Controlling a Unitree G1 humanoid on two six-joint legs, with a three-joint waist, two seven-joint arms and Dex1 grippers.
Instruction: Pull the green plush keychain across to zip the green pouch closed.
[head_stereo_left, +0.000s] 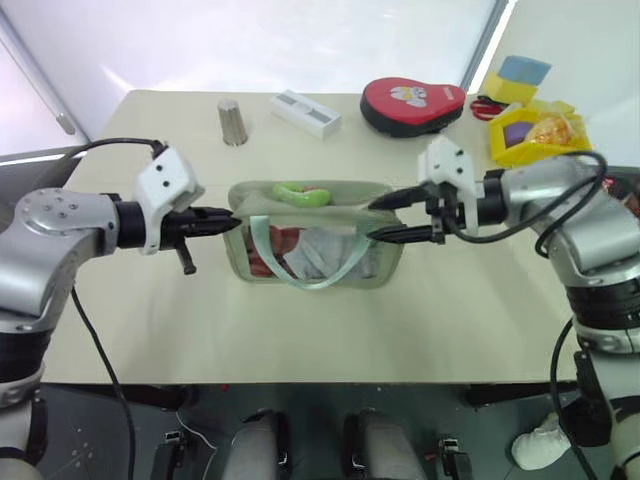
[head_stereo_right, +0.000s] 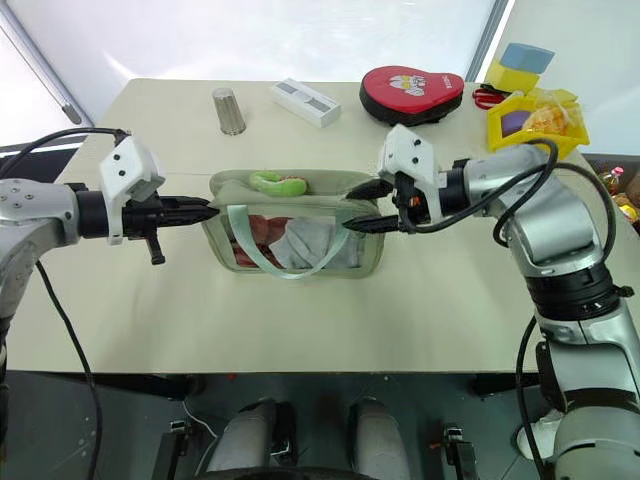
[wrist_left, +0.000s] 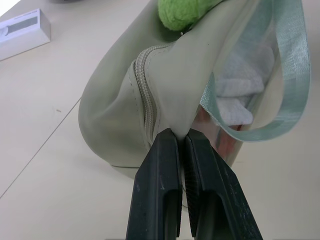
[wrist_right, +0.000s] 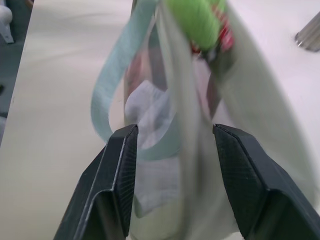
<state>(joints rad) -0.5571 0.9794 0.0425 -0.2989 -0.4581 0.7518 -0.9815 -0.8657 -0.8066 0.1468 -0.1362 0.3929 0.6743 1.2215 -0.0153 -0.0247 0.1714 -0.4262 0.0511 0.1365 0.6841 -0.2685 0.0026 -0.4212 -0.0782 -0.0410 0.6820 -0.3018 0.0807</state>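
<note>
Left gripper (wrist_left: 179, 137) is clamped tight on the pouch (head_stereo_left: 310, 240), pinching the fabric at its left end right by the zipper. Right gripper (wrist_right: 172, 132) has its jaws spread apart, straddling the pouch's right end without squeezing it. Keychain (head_stereo_left: 302, 194) sits on top of the pouch, toward the left. The pouch stands mid-table (head_stereo_left: 150, 320), with its strap (head_stereo_left: 305, 270) drooping down the front.

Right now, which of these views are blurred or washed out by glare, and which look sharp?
Right wrist view: motion-blurred, the green pouch and green plush keychain smeared. Left wrist view: sharp, the zipper teeth crisp beside the left gripper. Left eye view: strong backlight whitens the background beyond the table, and the metal cup shows only a soft shadow.
</note>
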